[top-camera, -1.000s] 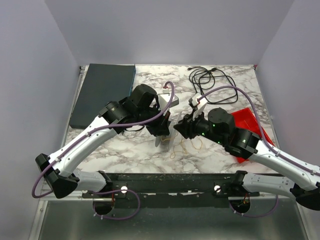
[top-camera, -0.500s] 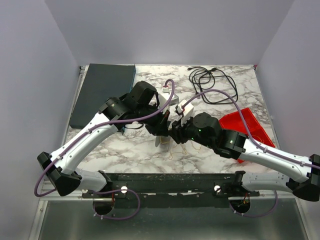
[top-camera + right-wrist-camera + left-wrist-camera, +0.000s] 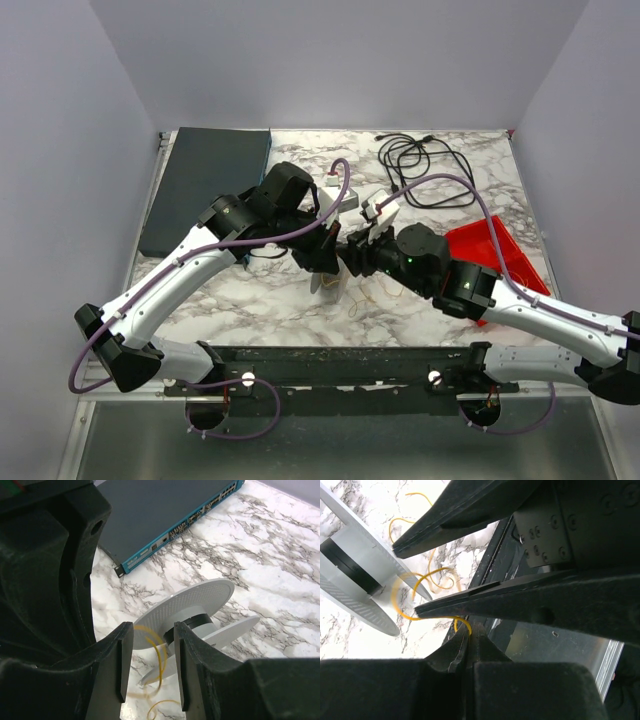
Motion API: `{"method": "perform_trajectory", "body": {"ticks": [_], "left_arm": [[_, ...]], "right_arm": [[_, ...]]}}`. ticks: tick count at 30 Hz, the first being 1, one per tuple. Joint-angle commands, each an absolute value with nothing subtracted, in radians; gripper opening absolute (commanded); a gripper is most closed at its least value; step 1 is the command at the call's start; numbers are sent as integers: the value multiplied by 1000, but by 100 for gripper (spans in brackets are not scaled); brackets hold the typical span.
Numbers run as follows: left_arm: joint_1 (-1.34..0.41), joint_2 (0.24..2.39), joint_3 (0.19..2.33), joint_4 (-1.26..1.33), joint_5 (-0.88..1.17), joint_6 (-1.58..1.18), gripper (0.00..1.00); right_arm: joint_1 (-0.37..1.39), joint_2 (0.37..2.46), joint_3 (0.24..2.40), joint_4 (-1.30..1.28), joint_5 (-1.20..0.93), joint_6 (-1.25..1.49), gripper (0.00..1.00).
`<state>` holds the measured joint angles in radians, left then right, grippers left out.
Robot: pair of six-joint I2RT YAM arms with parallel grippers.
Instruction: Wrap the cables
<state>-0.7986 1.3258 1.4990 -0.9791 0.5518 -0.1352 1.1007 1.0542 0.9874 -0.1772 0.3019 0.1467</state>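
top view: both arms met over the middle of the marble surface (image 3: 250, 305), left tool (image 3: 330, 262) and right tool (image 3: 352, 258) just beside each other above a pale spool (image 3: 325, 285). the cables (image 3: 368, 295) were thin yellow loops lying loose on the surface right next to the spool, under the right arm's wrist. only this view showed the coiled black cord (image 3: 420, 160) at the far edge, the red tray (image 3: 500, 250) partly under the right arm, and the whole dark network switch (image 3: 205, 180) far left. couldn't tell from up here how either tool's jaws stood.

left wrist view: this one sorted it out. the left tool (image 3: 469, 636) had its fingers pressed together with a yellow strand (image 3: 461, 622) pinched between them, and that strand curled away in a blurry loop toward the spool (image 3: 357, 575), which showed its black core between two pale flanges. the right arm's black fingers crossed the upper part of the shot, close to the wire.

right wrist view: the right tool (image 3: 153, 627) had its fingers apart, with a blurred yellow strand (image 3: 161, 652) hanging in the gap and not clamped. behind it sat the spool (image 3: 200, 602) tilted on the marble, then the switch (image 3: 165, 505) with its blue front and row of ports. there was small marking by the ports, too tiny to read.
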Motion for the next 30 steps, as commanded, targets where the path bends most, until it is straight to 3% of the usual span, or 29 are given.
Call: {"method": "perform_trajectory", "body": {"ticks": [1, 15, 30], "left_arm": [[-798, 1324, 1501, -960, 595, -132, 0], [-789, 1299, 1499, -954, 546, -128, 0], [-793, 1229, 1418, -937, 501, -5, 0]], "right_arm": [[1109, 1073, 969, -101, 350, 135, 45], [1109, 967, 910, -122, 312, 184, 53], [1109, 878, 886, -256, 208, 288, 54]]}}
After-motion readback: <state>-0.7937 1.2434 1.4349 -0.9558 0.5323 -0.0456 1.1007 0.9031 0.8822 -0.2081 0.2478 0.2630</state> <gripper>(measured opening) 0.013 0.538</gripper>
